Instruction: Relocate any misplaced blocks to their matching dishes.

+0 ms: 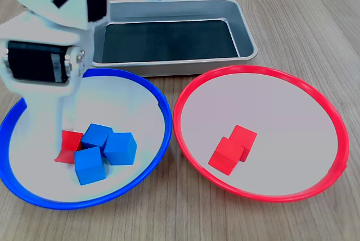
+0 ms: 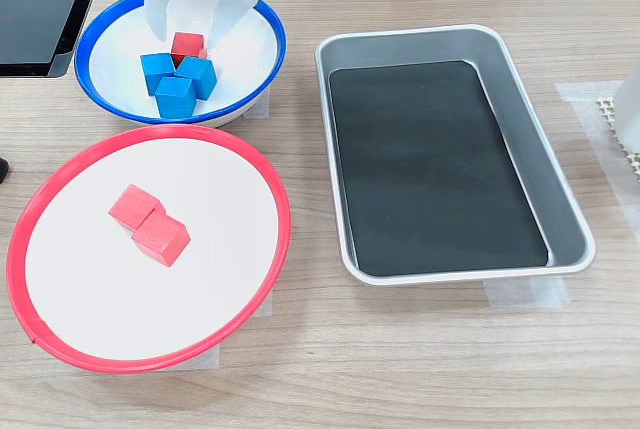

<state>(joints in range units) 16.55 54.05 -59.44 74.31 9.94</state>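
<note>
We see the desk [image 2: 420,369], then the red-rimmed dish [image 2: 30,219] holding two red cubes, the blue-rimmed dish [image 2: 268,29], our end effector [image 2: 187,31] spread open astride the misplaced red cube [image 2: 186,45] beside three blue cubes

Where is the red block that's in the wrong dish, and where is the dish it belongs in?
Red block [image 2: 187,45], second exterior view, on its top face.
Red-rimmed dish [image 2: 285,211], second exterior view, on its rim at the picture's right side.

A rectangular grey metal tray [image 2: 565,211] with a black liner [image 2: 430,164] sits on the wooden table [image 2: 400,369].
</note>
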